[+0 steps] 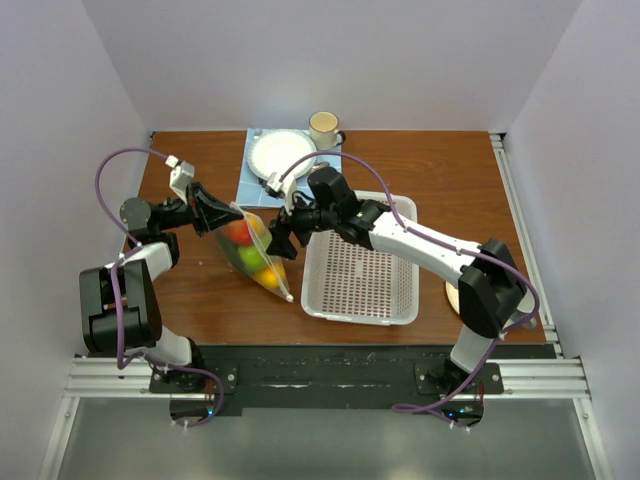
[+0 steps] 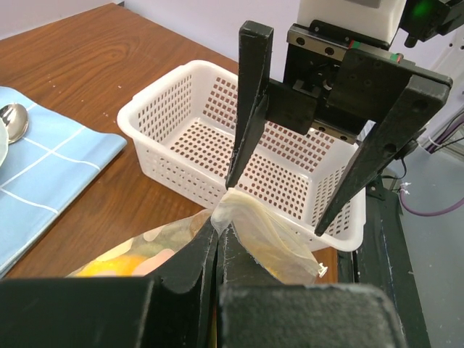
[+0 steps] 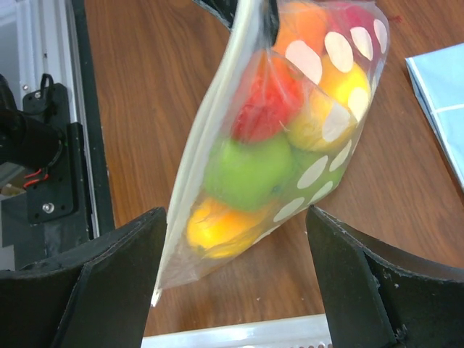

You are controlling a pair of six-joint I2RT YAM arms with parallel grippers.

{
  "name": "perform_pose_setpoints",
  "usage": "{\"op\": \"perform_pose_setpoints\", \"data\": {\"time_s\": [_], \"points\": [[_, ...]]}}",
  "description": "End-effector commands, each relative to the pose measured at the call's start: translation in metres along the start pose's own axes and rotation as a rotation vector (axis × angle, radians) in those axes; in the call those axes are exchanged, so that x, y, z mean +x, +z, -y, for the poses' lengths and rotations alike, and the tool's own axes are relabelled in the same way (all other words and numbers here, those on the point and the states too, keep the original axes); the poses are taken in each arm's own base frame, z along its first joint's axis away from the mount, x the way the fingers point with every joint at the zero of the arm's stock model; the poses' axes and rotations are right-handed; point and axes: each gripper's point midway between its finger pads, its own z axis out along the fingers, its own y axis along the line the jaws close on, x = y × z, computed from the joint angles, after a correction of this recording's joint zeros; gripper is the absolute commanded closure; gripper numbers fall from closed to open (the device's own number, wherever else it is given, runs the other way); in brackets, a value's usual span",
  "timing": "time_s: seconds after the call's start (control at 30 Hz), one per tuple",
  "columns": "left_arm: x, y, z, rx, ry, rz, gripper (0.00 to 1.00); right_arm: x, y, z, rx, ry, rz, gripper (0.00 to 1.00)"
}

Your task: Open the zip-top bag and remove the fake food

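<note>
Brown wooden bench [image 1: 420, 160] between white walls. Left gripper [image 2: 217, 233], jaws together, clamps one crumpled edge of the clear, white-dotted plastic zip-top bag [image 1: 262, 262], which hangs tilted over the bench just left of the white perforated plastic basket [image 1: 358, 313]. Glossy plastic fake food [image 3: 250, 170], in green, red, orange and yellow pieces, lies inside the bag. Right gripper [image 1: 283, 238], jaws apart, straddles the bag, away from the left gripper's clamp. Far side: blue checked cloth [image 1: 248, 188], white plate [image 1: 282, 152], cream mug [image 1: 323, 125].
</note>
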Motion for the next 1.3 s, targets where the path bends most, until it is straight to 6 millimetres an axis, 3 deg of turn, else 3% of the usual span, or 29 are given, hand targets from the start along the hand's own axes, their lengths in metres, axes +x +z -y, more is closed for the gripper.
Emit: {"op": "perform_pose_setpoints", "data": {"time_s": [0.0,0.13,0.37,0.43,0.47,0.53,0.57,0.6,0.63,0.67,0.7,0.77,0.8,0.83,0.9,0.93,0.97,1.03,1.13,1.27], "points": [[0.008,-0.007,0.026,0.127,0.511,-0.147,1.0,-0.033,-0.009,-0.012,-0.044,-0.012,0.092,0.19],[0.008,-0.006,0.026,0.132,0.516,-0.149,1.0,-0.04,0.007,-0.018,-0.059,-0.009,0.105,0.18],[0.007,-0.001,0.028,0.15,0.533,-0.146,1.0,-0.019,0.05,-0.021,0.013,0.01,-0.023,0.17],[0.006,0.0,0.029,0.152,0.539,-0.145,1.0,-0.013,0.058,-0.015,0.046,0.016,-0.052,0.23],[0.006,-0.001,0.029,0.15,0.54,-0.147,1.0,-0.007,0.059,-0.014,0.052,0.019,-0.075,0.28],[0.003,-0.002,0.029,0.143,0.547,-0.148,1.0,-0.002,0.056,-0.004,0.101,0.003,-0.098,0.59],[0.001,-0.004,0.026,0.129,0.538,-0.147,0.98,0.0,0.052,-0.001,0.118,-0.012,-0.111,0.8],[-0.004,-0.006,0.024,0.114,0.541,-0.139,0.81,0.0,0.048,0.004,0.146,-0.016,-0.117,1.0],[-0.006,-0.008,0.019,0.098,0.53,-0.133,0.7,-0.002,0.044,0.01,0.177,-0.021,-0.115,1.0],[-0.011,-0.016,0.012,0.058,0.509,-0.122,0.5,-0.011,0.035,0.01,0.188,-0.033,-0.099,1.0],[-0.023,-0.019,0.005,0.024,0.506,-0.093,0.22,-0.016,0.03,0.015,0.206,-0.035,-0.09,1.0],[-0.031,-0.04,-0.017,-0.072,0.413,-0.046,0.0,-0.034,0.017,0.019,0.228,-0.047,-0.058,1.0],[-0.042,-0.047,-0.026,-0.116,0.397,-0.002,0.0,-0.046,0.009,0.022,0.238,-0.052,-0.034,1.0],[-0.04,-0.054,-0.037,-0.145,0.352,0.021,0.0,-0.065,0.004,0.022,0.241,-0.062,0.003,1.0],[-0.039,-0.069,-0.047,-0.202,0.25,0.07,0.0,-0.072,0.005,0.024,0.232,-0.064,-0.003,1.0],[-0.035,-0.073,-0.049,-0.217,0.211,0.085,0.0,-0.095,0.003,0.022,0.226,-0.079,0.038,1.0],[-0.033,-0.078,-0.05,-0.24,0.175,0.106,0.0,-0.096,0.005,0.02,0.208,-0.073,0.025,1.0],[-0.025,-0.086,-0.046,-0.272,0.113,0.13,0.0,-0.105,0.02,0.021,0.181,-0.062,0.03,1.0],[-0.023,-0.122,-0.041,-0.385,0.094,0.145,0.0,-0.112,0.048,0.016,0.103,0.001,0.052,1.0],[-0.03,-0.159,-0.035,-0.493,0.08,0.147,0.0,-0.134,0.083,-0.008,-0.038,0.068,0.124,1.0]]}}
